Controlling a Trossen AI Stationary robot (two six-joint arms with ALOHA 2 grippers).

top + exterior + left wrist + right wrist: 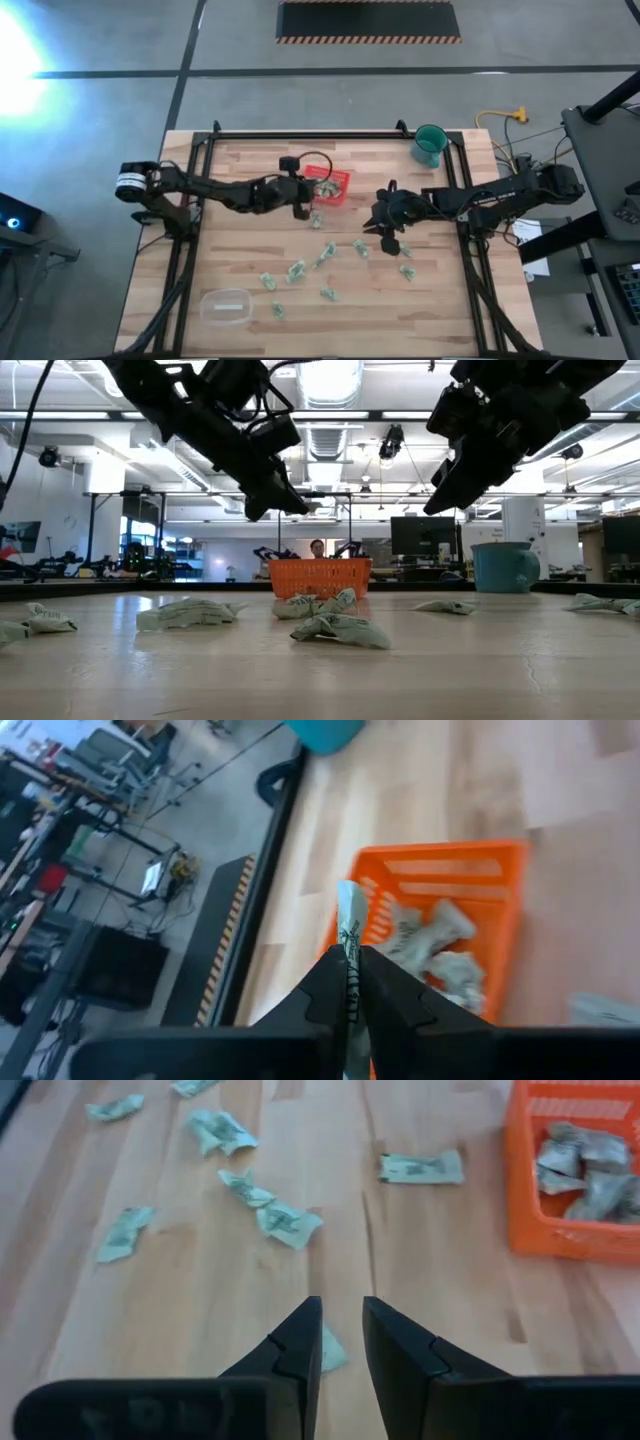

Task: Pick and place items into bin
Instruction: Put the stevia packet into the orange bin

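Pinching one pale-green crumpled wrapper piece [349, 935] between closed fingers, the left gripper [303, 207] hangs beside the small square bright-red plastic tray [341, 194] near the wooden table's [200, 250] far edge. Loose wrappers [297, 270] lie mid-table. Right of them, the right gripper [383, 222] hovers slightly parted, holding nothing; one wrapper [331, 1350] lies just beyond its fingertips.

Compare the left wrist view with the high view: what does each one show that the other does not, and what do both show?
Only the left wrist view shows a pale-green item pinched in the shut left gripper, above the bin's edge. Only the high view shows the right gripper, the clear container and the many items scattered on the table. Both show the red bin with items inside and the teal cup.
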